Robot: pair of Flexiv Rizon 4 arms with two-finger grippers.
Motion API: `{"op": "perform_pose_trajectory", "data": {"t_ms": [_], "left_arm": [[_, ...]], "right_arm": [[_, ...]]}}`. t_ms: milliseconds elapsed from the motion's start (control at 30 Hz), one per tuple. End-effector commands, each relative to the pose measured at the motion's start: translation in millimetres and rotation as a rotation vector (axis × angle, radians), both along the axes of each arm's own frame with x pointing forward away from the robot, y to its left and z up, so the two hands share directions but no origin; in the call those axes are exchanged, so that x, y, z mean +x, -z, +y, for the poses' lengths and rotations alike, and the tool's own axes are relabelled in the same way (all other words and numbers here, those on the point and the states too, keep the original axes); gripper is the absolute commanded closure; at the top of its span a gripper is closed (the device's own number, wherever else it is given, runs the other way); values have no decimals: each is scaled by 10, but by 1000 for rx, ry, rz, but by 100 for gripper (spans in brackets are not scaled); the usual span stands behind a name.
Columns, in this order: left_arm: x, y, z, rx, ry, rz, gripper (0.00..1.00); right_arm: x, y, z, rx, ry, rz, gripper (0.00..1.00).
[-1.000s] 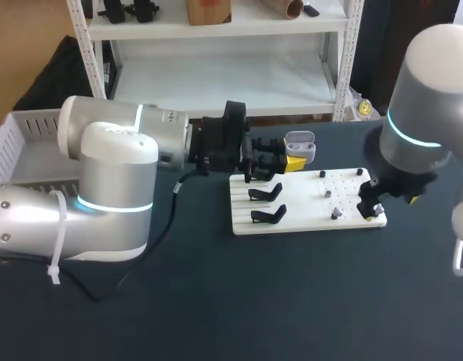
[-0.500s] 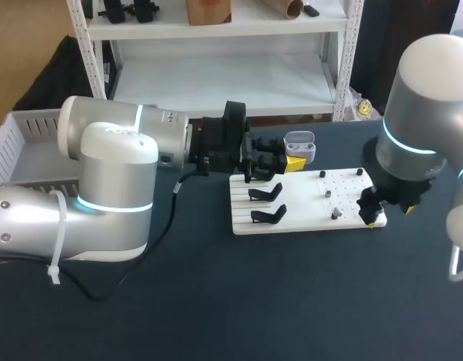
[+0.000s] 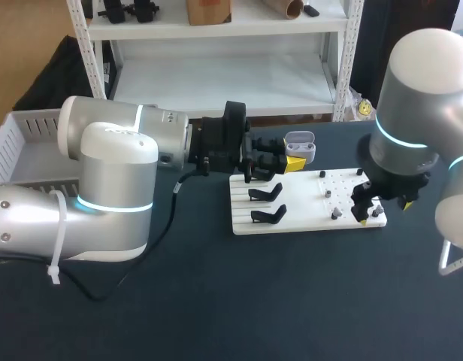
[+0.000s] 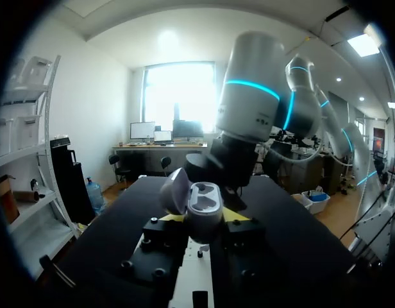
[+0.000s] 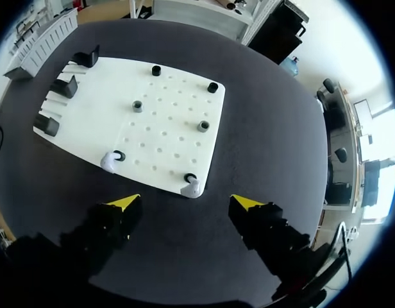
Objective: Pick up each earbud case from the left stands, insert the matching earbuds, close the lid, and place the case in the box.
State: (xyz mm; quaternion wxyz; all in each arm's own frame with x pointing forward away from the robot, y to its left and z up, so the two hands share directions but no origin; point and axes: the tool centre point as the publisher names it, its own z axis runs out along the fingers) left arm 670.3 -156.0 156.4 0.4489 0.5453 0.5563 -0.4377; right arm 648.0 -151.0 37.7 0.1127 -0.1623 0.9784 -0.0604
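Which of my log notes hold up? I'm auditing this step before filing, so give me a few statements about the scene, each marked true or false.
1. The left claw is shut on the earbud case, whose lid stands open. True.
2. The right claw is shut on an earbud. False: it is open and empty, by the white board's edge.
3. Two pale earbuds sit on the white board. True.
4. Each black stand holds a case. False: the three stands are empty.

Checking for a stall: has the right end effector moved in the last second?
Yes. The right end effector has shifted slightly left, further over the white board's right end.
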Motion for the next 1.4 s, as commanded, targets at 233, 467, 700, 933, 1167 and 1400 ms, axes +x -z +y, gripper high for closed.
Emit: {"op": "perform_pose_trajectory", "data": {"t_ms": [233,467,700,933,1167,1400], "left_arm": [[-15,8,-2,-4,-6,-3,100],[-15,8,-2,-4,-6,-3,100],[-15,8,-2,-4,-6,-3,100],[-15,8,-2,-4,-6,-3,100],[-15,8,-2,-4,-6,-3,100],[-15,8,-2,-4,-6,-3,100]], "right_arm": [[7,-34,-4,-12,2,-9,7],[-7,-45,-28,-8,15,-11,7],[-11,-19,-36,-13,15,-7,9],[-16,-10,-53,-23,40,-6,11],[-31,37,-37,-30,36,-4,52],[-33,70,-84,-39,37,2,51]]}}
